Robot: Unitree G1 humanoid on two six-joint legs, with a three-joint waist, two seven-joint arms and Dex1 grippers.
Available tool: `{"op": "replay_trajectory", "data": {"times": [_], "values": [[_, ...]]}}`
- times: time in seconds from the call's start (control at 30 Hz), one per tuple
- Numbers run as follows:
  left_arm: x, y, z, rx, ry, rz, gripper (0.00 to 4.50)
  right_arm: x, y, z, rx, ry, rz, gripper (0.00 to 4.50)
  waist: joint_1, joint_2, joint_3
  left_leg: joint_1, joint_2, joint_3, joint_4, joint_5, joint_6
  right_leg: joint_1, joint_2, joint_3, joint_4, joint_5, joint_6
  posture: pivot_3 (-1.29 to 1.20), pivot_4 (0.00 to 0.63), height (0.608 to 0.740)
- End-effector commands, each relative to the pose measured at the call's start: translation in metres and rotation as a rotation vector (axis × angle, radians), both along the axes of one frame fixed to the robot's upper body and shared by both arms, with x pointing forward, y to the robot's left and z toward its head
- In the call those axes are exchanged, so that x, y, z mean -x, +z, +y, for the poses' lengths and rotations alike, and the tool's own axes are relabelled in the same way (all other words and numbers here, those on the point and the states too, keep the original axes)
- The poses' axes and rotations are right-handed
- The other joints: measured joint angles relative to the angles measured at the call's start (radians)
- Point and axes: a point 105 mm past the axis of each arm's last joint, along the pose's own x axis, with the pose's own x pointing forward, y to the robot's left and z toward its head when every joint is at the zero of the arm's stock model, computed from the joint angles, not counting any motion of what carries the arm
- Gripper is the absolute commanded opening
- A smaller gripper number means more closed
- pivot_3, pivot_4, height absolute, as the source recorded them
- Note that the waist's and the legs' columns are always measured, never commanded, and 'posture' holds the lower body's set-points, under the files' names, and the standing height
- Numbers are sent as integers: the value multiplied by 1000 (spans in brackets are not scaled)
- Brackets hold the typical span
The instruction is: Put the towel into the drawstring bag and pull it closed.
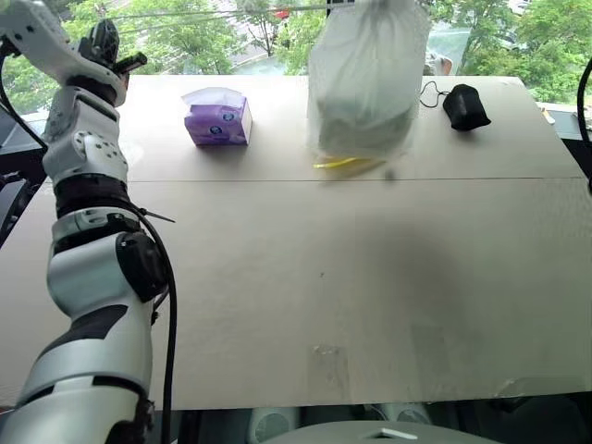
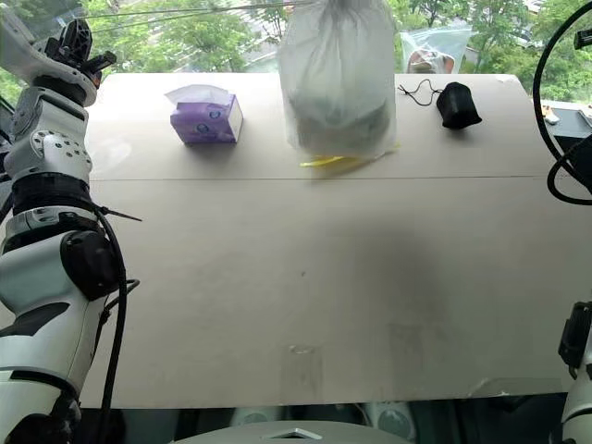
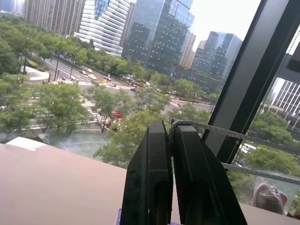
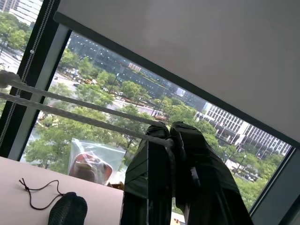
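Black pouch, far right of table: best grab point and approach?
Judgement: grip the black pouch across its rounded body, coming from above. It lies on the table apart from the hanging drawstring bag; its thin cord trails flat, harder to pinch.

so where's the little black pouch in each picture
Left eye view: black pouch at the table's far right, right of the hanging white bag.
Right eye view: again far right, right of the bag.
Left wrist view: not in it.
Right wrist view: low corner, cord looped beside it.
Shared landmark: the clear plastic bag at the window behind the pouch.
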Motion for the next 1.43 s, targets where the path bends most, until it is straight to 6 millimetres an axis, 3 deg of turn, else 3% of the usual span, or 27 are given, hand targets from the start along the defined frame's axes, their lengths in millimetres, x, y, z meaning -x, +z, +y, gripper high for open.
{"op": "replay_trajectory", "data": {"times": [0.03,0.13,0.23,0.33,0.43,0.5,0.57,0.6,0.67,0.77,0.83,0.9,1.07,1.3,1.43], "values": [[19,23,3,-46,-71,-114,69,18,-3,0,-117,169,29,0,1,0,0,0,0,0,0,0,0,0,0,0,0,0,0,0,150,740],[20,9,-40,-156,-309,-96,69,28,-64,68,-34,547,307,0,2,-1,-1,0,0,0,0,0,0,1,0,-1,1,1,-1,0,150,740],[33,-44,-79,-277,-549,51,69,58,-138,111,-53,791,610,0,4,0,-1,1,0,-3,-1,0,0,2,0,-1,1,1,-2,0,150,740],[54,-104,-103,-312,-698,232,69,83,-196,131,-66,852,830,0,-4,0,-1,1,0,-2,1,0,0,1,-1,0,4,0,-1,0,150,740],[67,-141,-121,-326,-714,321,69,88,-225,139,-42,824,880,0,-6,-4,0,2,1,-3,6,-3,4,2,0,1,7,0,0,0,150,740],[74,-156,-131,-387,-722,366,69,81,-234,139,-42,782,876,0,-2,-5,0,3,1,-5,11,-3,5,4,0,-1,10,0,0,0,150,740],[86,-158,-142,-397,-798,354,69,80,-239,138,5,778,876,0,2,-5,0,3,1,-7,11,-3,5,4,0,-3,9,3,1,0,150,740],[93,-157,-147,-410,-850,350,657,79,-240,136,20,778,876,689,3,-5,0,3,0,-7,11,-3,5,4,-1,-3,9,3,-1,0,150,740],[106,-154,-149,-441,-939,358,1324,77,-236,131,20,793,875,1403,4,-5,0,3,0,-8,12,-3,5,5,0,-3,9,3,-2,0,150,740],[115,-154,-132,-458,-972,438,2573,77,-230,117,21,788,910,2710,3,-5,0,3,0,-9,12,-3,5,5,0,-3,9,4,0,0,150,740],[133,-179,-117,-593,-982,559,3445,96,-252,102,73,778,1056,3589,2,-4,-2,3,0,-10,12,-3,5,4,2,-2,9,4,-1,0,150,740],[150,-193,-107,-619,-990,623,4269,120,-262,95,68,817,1141,4406,5,-4,-2,2,0,-9,7,-3,5,4,2,-1,6,1,-3,0,150,740],[171,-183,-110,-526,-920,565,4269,130,-231,95,-39,839,926,4406,13,-5,-2,-1,0,-11,3,-6,3,1,2,-2,2,-4,-1,0,150,740],[195,-188,-114,-470,-824,555,4269,125,-229,89,-19,718,790,4406,15,-5,-3,6,0,-12,7,-8,-1,8,0,-4,3,-5,-3,0,150,740],[194,-187,-112,-425,-740,527,4269,114,-224,92,-36,684,727,4406,15,-4,-4,6,0,-14,8,-9,-1,9,-1,-7,3,-5,-3,0,150,740]]}}
